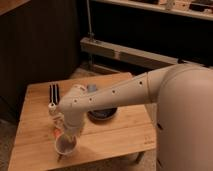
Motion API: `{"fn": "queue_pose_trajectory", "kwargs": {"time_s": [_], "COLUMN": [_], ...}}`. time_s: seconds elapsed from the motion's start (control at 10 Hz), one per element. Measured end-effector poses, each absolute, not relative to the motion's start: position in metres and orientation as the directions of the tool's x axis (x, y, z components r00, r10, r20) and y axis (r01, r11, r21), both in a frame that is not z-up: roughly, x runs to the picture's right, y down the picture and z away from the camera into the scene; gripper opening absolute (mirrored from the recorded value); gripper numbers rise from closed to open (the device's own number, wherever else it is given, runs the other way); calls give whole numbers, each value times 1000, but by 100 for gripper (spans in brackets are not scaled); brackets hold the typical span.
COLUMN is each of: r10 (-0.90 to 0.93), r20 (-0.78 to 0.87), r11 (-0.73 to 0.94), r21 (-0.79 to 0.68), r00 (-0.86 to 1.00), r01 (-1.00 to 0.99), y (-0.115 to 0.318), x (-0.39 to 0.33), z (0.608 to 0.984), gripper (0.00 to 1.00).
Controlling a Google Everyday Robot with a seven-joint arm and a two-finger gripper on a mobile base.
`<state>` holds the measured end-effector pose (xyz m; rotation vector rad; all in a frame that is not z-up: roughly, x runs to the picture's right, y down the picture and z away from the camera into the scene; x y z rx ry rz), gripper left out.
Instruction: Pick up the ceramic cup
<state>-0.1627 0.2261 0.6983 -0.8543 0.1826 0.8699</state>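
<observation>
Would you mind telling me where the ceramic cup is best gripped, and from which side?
Probably by its rim, from above. The cup stands upright near the table's front edge, its wide mouth facing up and its body tapering to the base. The gripper is right over it.

Dim, warm indoor light. The wooden table (110, 132) and the white arm (115, 97) catch most of it, seemingly from above. The background shelving (150, 30) sinks into near-black shadow. The whole view is soft and grainy, with no hard glare. The gripper (73, 134) hangs low at the table's front left edge, over the cup (65, 147), in muddy shade.
</observation>
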Motion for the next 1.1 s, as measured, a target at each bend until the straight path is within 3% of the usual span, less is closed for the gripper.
{"fn": "queue_pose_trajectory", "kwargs": {"time_s": [0.2, 0.3, 0.7, 1.1], "r10": [594, 598, 661, 785], "r20": [-463, -467, -476, -427], "r11": [337, 319, 231, 111], "r21": [-599, -606, -607, -616], "r00": [657, 651, 580, 449], "r01": [-727, -728, -761, -780], "y": [225, 221, 160, 85], "x": [-162, -159, -115, -39], "z": [699, 700, 680, 624], "gripper": [6, 1, 0, 0]}}
